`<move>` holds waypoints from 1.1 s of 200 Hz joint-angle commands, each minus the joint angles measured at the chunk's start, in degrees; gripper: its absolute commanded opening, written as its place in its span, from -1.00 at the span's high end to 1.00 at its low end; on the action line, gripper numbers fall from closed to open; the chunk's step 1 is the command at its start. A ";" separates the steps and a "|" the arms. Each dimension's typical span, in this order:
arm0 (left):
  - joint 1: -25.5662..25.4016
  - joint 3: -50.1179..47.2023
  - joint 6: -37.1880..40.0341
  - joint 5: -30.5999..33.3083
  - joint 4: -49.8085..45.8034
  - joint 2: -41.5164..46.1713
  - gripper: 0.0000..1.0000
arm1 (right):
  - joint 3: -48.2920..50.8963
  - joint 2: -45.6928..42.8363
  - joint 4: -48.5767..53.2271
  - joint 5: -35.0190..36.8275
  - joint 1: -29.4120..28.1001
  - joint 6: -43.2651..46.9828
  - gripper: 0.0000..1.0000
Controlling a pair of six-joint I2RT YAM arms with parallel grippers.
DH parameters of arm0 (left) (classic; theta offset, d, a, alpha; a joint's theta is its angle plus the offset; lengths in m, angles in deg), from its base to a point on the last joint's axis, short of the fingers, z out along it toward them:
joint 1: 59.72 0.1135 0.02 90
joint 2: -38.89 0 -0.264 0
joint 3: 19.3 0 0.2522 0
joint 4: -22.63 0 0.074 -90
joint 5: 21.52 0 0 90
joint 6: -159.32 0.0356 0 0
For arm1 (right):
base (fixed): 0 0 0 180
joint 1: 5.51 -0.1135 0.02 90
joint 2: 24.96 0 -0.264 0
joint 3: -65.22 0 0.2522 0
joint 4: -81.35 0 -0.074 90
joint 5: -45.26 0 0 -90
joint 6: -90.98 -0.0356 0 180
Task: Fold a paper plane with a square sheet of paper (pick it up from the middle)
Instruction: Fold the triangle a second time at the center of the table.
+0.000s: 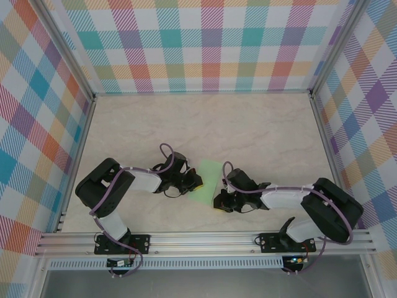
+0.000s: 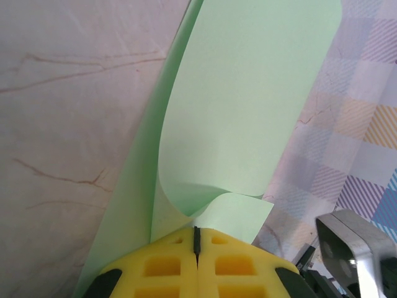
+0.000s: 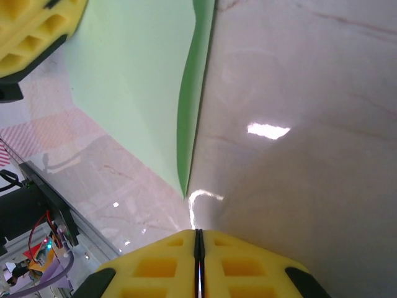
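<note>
Sheet (image 1: 209,176) on table (image 1: 248,124) between our arms, one edge curled up, clamped in our left gripper (image 2: 197,239). Our right gripper (image 3: 198,239) slightly open, empty, just short of its corner. We'd hold left pinch steady, press right pads low along fold, slowly.

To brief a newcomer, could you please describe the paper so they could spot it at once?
On the marbled table inside the checked walls, look between the left arm and right arm near the front edge. The paper lies there, partly folded over, pinched in the left jaws. It is plain pale green, unlike the beige table and black arms.
</note>
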 commanded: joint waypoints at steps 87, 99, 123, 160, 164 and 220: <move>-1.20 -0.48 0.15 2.26 -2.86 -1.72 1.00 | -14.57 11.47 2.39 2.64 -0.09 1.47 0.82; -1.20 -0.46 0.30 2.08 -2.86 -1.91 1.00 | -14.12 12.69 1.99 2.37 0.27 1.49 0.83; -1.20 -0.54 0.32 2.31 -2.86 -1.89 1.00 | -11.56 14.28 -0.32 2.24 0.68 0.34 0.84; -1.20 -0.29 0.58 2.65 -3.24 -1.65 1.00 | -7.31 16.12 -1.55 2.71 0.68 -1.73 0.89; -1.20 -0.28 0.67 2.84 -3.36 -1.61 1.00 | -7.04 16.21 -1.58 2.72 0.68 -1.89 0.89; 0.23 1.63 3.80 5.92 -7.10 -0.51 1.00 | -6.88 16.39 2.59 3.15 0.68 0.23 0.96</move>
